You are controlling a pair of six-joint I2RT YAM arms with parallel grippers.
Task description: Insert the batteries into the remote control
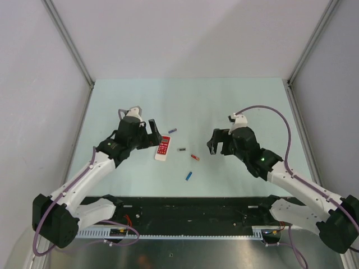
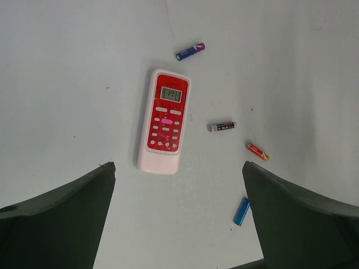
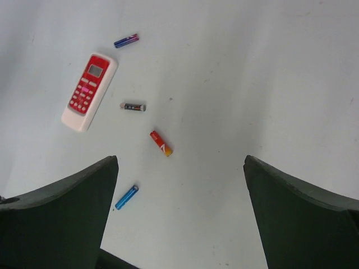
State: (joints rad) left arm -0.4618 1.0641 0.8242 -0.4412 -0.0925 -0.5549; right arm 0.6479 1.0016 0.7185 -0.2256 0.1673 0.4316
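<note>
The remote control (image 1: pixel 162 148) is laid on the table (image 1: pixel 235 95), all else to its right.
A first battery (image 1: pixel 172 130) is placed behind it, slightly right; a second battery (image 1: pixel 182 149) just to its right; a third battery (image 1: pixel 194 157) farther right; a fourth battery (image 1: pixel 189 175) right and in front.

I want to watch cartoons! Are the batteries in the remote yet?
Not yet, nothing is done. The remote lies buttons-up on the table, and the purple battery, dark battery, red battery and blue battery all lie loose beside it. In hand: nothing; the left gripper and right gripper are both open and empty. Left to do: all the loading.
</note>
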